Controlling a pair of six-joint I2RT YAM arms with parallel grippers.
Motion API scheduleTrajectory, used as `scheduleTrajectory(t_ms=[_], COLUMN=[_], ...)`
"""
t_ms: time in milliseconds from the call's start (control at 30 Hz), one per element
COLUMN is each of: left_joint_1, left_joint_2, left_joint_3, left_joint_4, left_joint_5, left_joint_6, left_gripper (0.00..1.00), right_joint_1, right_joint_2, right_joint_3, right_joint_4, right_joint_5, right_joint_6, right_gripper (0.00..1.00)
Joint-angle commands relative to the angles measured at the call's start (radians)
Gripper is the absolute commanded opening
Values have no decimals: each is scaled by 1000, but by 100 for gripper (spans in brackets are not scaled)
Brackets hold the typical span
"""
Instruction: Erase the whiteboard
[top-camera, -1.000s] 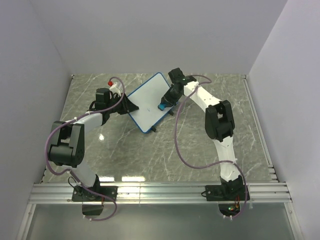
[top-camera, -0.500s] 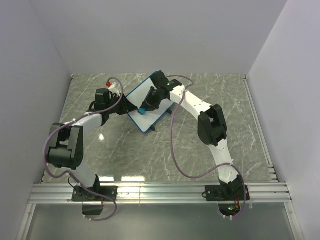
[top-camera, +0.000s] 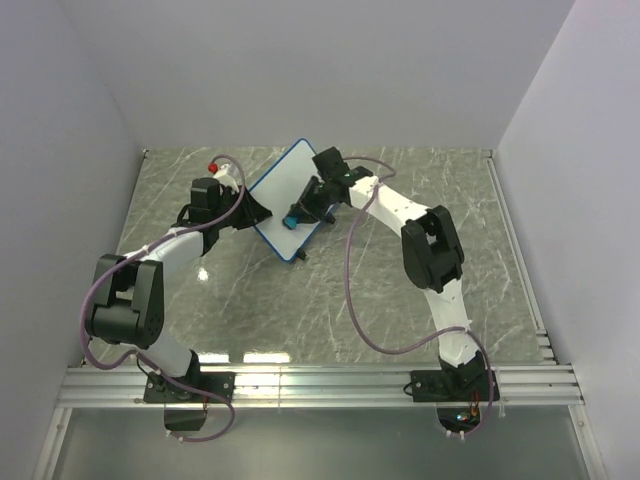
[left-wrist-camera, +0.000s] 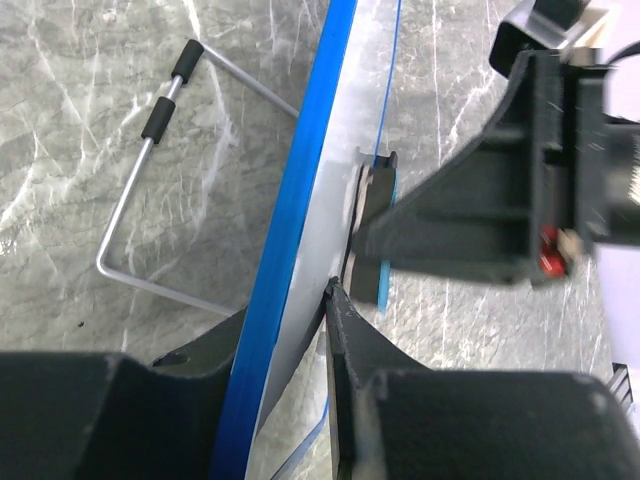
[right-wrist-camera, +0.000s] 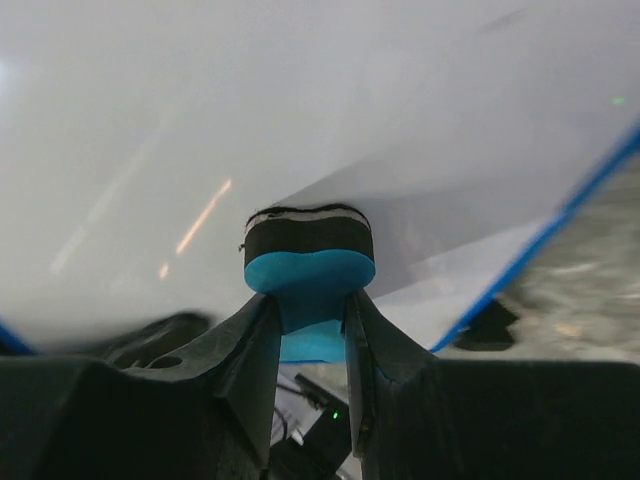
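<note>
Whiteboard (top-camera: 278, 192) stands across centre; wire stand (left-wrist-camera: 155, 120) behind it; table (top-camera: 300, 300) near half open.

My worktop (top-camera: 400, 290) is a grey slab veined in white like marble, glossy enough to throw back pale patches of light toward its left and near edges. Aluminium rails (top-camera: 320, 380) run along the near edge, and both my bases are bolted there, side by side. Over the far middle part of the slab stands the whiteboard (top-camera: 280, 195), tilted up rather than lying flat. Its bent wire stand (left-wrist-camera: 150, 200), with two black sleeves, reaches toward the stone behind it. A small black foot (top-camera: 303, 257) sits by the board's near corner. Whether either one bears on the slab I cannot tell.
</note>
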Motion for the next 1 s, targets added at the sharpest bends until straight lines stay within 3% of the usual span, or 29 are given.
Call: scheduleTrajectory(t_ms=[0,200,400,600,900,967], left_joint_1=[-18,-20,-20,-26,-63,-63], left_joint_2=[29,27,25,10,-33,-45], left_joint_3=[-7,-12,-12,-15,-35,-46], left_joint_4=[-139,-133,-136,-158,-227,-246], left_joint_5=[-101,-88,-83,-117,-210,-226], left_joint_6=[112,109,112,116,109,99], left_gripper=[0,0,0,0,1,6], right_joint_1=[-64,-142,-147,-181,-348,-397], right_joint_2=[-18,-8,22,-59,-337,-394], right_joint_3=[-68,-113,-16,-28,-312,-410], right_joint_4=[10,8,-22,-12,-19,8], right_joint_5=[135,175,183,219,408,443], right_joint_6=[-6,-23,-37,-75,-199,-224], right_gripper=[0,0,0,0,0,0])
